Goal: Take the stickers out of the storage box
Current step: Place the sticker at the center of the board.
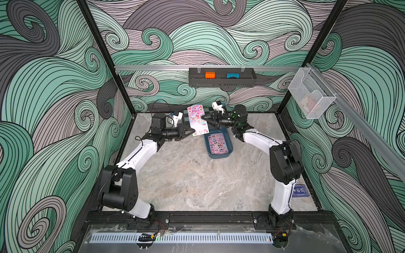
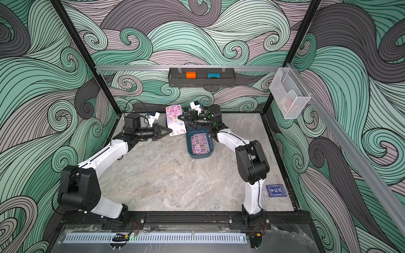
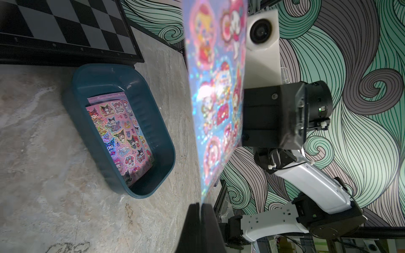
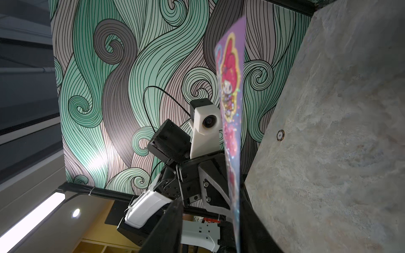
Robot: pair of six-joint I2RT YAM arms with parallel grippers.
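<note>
One sticker sheet [image 1: 198,120] stands upright in the air, its lower corner clenched in the left claw [image 1: 194,131]. The other stickers [image 1: 217,143] lie flat in the storage box [image 1: 219,156], on the tabletop [image 1: 186,179] just below the right claw [image 1: 203,118]. That claw's jaws straddle the raised sheet's far edge; whether they pinch it I cannot tell. The sheets look thin, light, glossy and floppy, probably slippery on each other, so an edge or corner is the place to grip. A chessboard [image 3: 65,22] lies beyond both claws. No lettering on the stickers is legible, and the print on the dark blue card box [image 1: 300,191] is too small to read.
</note>
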